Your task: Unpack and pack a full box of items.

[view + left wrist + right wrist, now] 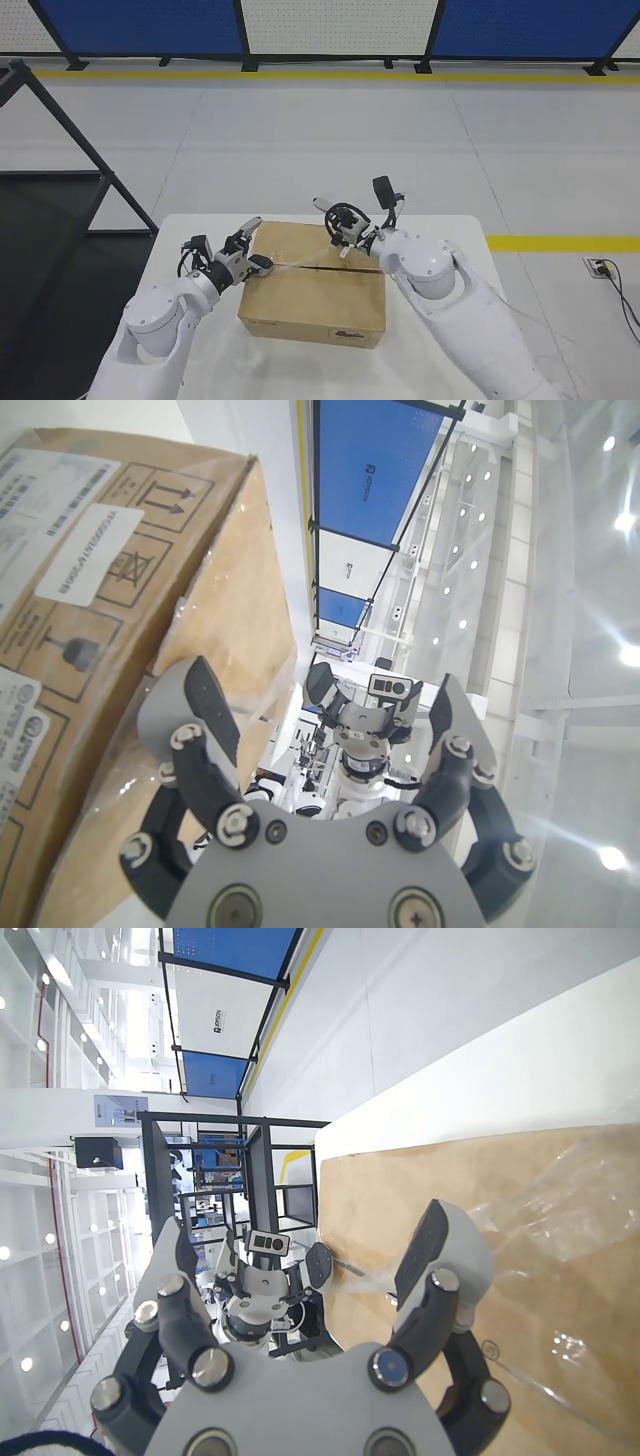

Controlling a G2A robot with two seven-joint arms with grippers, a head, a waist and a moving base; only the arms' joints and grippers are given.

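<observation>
Taped cardboard box (312,290) on white table (300,375), left gripper (325,680) at its left edge, jaws wide open, empty, right gripper (302,1218) over far edge, jaws wide open, empty

A black frame (75,135) stands beside the white table (200,225)

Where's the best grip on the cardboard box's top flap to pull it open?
Likely the near flap by its free edge at the centre seam, from the end of the cardboard box where the open left hand sits. The flaps lie flat and shut, so only the seam's end offers a lip, and the clear tape over it looks loose.
</observation>
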